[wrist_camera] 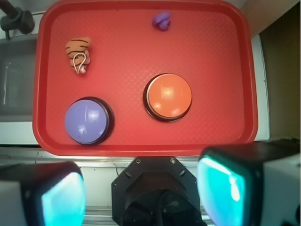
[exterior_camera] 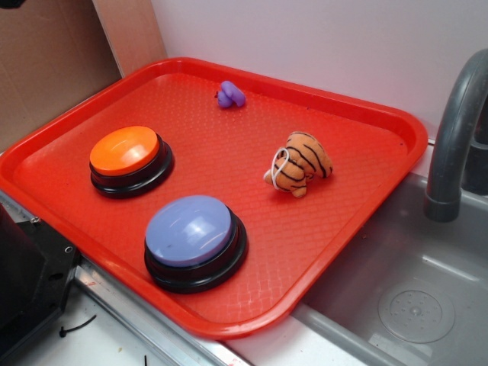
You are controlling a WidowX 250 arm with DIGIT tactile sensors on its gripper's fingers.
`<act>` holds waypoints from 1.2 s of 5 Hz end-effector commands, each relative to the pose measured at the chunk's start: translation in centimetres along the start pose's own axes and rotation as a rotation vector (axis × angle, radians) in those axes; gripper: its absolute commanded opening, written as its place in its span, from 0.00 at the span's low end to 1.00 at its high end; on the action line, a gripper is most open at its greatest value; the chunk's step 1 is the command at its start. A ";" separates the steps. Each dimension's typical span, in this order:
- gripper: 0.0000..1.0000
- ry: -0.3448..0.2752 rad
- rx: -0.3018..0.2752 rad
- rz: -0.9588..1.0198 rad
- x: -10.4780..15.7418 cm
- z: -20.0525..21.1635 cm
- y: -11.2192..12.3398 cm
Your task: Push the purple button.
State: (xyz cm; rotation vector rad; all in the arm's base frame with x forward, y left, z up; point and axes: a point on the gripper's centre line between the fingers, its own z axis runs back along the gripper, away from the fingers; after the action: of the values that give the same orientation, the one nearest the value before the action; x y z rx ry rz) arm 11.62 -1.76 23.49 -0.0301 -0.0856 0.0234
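The purple button [exterior_camera: 188, 230] has a lavender domed top on a glossy black base and sits at the near edge of the red tray [exterior_camera: 358, 221]. From the wrist it appears as the purple button [wrist_camera: 86, 121] at the tray's lower left. My gripper [wrist_camera: 141, 195] hangs high above the robot base, short of the tray's near rim, well away from the button. Its two teal-padded fingers [wrist_camera: 63, 200] stand wide apart with nothing between them. The gripper is out of the exterior view.
An orange-topped button [exterior_camera: 126, 151] of the same shape stands on the tray beside the purple one. A striped tiger plush [exterior_camera: 299, 163] and a small purple knotted toy [exterior_camera: 229, 94] lie farther back. A grey sink [exterior_camera: 412, 297] with a faucet [exterior_camera: 454, 137] borders the tray.
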 end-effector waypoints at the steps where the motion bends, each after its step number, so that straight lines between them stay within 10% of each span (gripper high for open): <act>1: 1.00 0.000 0.000 0.000 0.0 0.0 0.0; 3: 1.00 0.106 0.025 -0.418 -0.2 -10.6 -8.3; 6: 1.00 0.028 -0.023 -0.584 0.5 -18.1 -8.5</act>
State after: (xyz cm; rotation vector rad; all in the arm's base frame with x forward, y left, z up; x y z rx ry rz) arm 13.82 -10.42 5.48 -0.0144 -0.0378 -0.5629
